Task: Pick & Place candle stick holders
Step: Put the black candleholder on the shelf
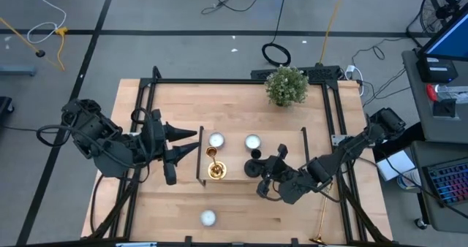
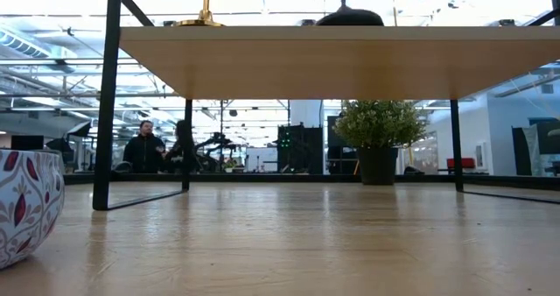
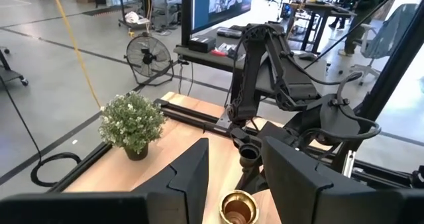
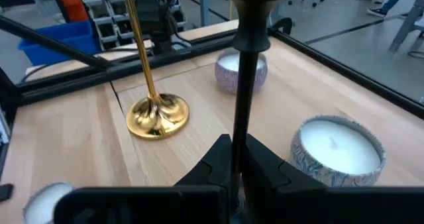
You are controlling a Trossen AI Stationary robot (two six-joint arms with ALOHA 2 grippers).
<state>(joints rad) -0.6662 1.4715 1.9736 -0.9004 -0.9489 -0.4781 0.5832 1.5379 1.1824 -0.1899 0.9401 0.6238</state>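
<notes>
A black candlestick [image 1: 254, 162] stands upright with its round base [image 2: 350, 17] on the wooden black-framed stand [image 1: 281, 148]. My right gripper [image 1: 265, 178] is shut on its stem. A gold candlestick [image 1: 214, 166] stands upright on the stand's left part, its base [image 4: 159, 118] flat on the wood. My left gripper [image 1: 191, 143] is open and empty at the stand's left end, its fingers pointing at the gold candlestick's cup [image 3: 237, 207]. A second gold candlestick [image 1: 322, 218] lies on the table near the front right corner. My right gripper pinches the black candlestick's thin stem [image 4: 239, 128], high up, between its two fingers [image 4: 211, 164]. The fingers come about level from the table's near right side and lie across the stem. The candlestick stays upright, its base on the stand.
Two white candles [image 1: 216, 140] [image 1: 252, 141] stand on the stand's far side, close to both candlesticks. A third candle [image 1: 208, 218] sits on the table near the front edge. A potted plant [image 1: 287, 85] stands at the far edge. People show in the room behind [image 2: 144, 147].
</notes>
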